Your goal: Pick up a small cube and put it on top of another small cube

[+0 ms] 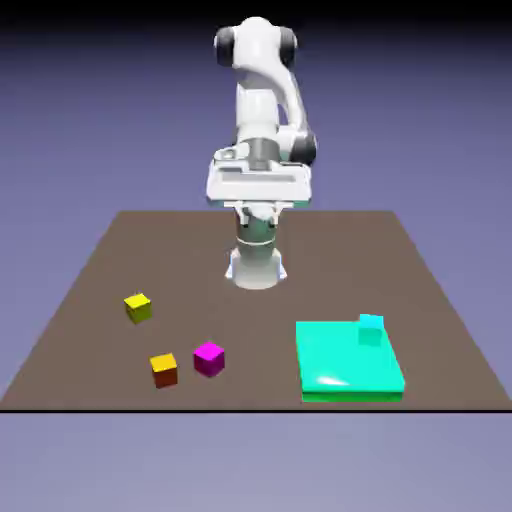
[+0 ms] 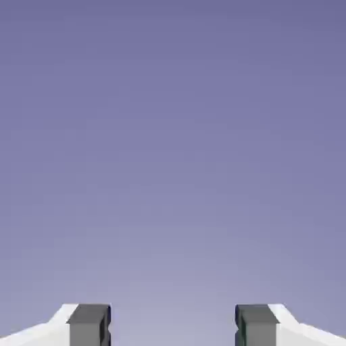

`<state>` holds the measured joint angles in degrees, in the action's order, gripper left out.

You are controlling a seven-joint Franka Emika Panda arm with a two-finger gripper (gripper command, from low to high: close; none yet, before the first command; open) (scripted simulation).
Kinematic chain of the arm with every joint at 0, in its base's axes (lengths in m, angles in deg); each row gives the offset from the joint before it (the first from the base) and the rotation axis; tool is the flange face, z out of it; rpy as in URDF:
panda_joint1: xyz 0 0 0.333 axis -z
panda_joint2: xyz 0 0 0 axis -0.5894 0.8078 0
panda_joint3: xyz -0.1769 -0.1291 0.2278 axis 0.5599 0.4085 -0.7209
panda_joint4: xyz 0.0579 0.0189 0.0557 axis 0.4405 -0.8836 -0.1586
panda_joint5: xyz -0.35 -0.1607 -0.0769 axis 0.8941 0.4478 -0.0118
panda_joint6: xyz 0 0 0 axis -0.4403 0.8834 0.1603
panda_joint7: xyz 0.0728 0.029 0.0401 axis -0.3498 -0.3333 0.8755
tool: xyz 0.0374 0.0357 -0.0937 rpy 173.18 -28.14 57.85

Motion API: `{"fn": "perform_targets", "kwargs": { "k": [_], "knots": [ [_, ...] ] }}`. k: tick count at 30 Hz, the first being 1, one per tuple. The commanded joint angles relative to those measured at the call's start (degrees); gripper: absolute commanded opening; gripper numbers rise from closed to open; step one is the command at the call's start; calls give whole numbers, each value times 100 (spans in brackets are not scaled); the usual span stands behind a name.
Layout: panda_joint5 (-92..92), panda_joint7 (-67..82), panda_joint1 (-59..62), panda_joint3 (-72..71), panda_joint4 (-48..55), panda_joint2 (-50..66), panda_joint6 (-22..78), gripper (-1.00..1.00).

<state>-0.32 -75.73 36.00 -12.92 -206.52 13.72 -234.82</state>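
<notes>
The small magenta cube rests on the brown table near its front edge, towards the exterior view's left. The small yellow cube lies further left and a little further back, apart from it. My gripper hangs high over the table's far middle, well away from both cubes. In the hand view the gripper stands open, its two grey fingertips wide apart with only the blue-violet backdrop between them. No cube shows in the hand view.
An orange cube sits just left of the magenta one. A flat cyan slab lies at the front right, with a small cyan cube on its back right corner. The brown table ends just in front of these.
</notes>
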Motion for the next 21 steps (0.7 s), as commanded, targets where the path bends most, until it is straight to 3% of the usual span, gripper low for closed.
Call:
{"fn": "perform_targets", "kwargs": {
  "k": [1,19,21],
  "knots": [
    [-18,-114,48,26,58,208,83,0],
    [-343,-2155,907,490,1101,3945,1580,0],
    [-389,-2120,946,439,1137,4153,1408,0]
  ]
}}
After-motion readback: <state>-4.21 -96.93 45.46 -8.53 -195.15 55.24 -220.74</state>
